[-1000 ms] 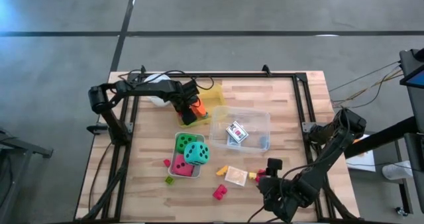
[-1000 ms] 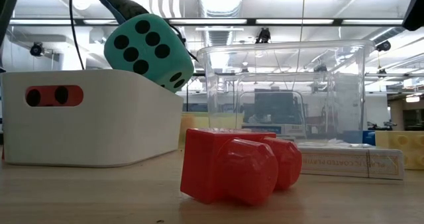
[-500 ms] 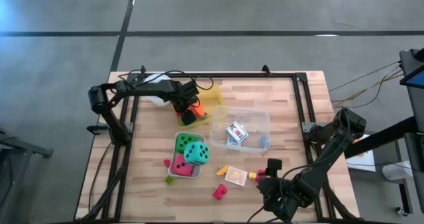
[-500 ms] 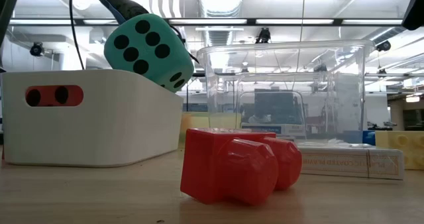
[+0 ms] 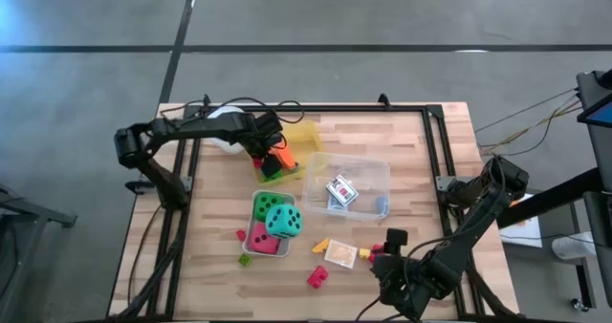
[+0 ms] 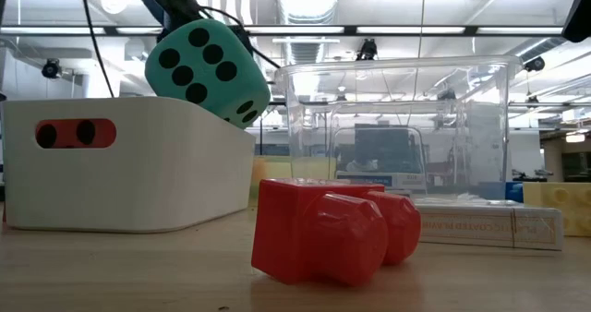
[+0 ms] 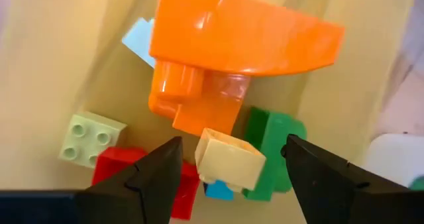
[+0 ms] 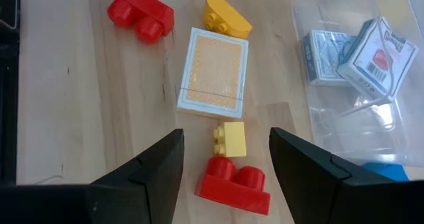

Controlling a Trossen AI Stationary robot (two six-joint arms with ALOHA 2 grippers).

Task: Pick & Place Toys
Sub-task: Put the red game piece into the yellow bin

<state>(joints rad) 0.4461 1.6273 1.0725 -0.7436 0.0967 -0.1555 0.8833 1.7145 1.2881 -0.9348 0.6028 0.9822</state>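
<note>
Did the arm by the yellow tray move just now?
Yes. The left gripper rose a little and opened wider, leaving the orange block in the yellow tray.

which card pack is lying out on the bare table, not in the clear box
The orange-backed card pack lies flat on the wood, just ahead of the right gripper; the other two packs sit inside the clear box.

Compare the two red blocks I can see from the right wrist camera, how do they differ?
The far red block lies beyond the orange-backed card pack, apart from other blocks and set slantwise; the near red block lies this side of the pack, with the small yellow block right against it. The near one sits between the right gripper's open fingers; the far one lies off to one side. Both are red, two-studded, on the table.
</note>
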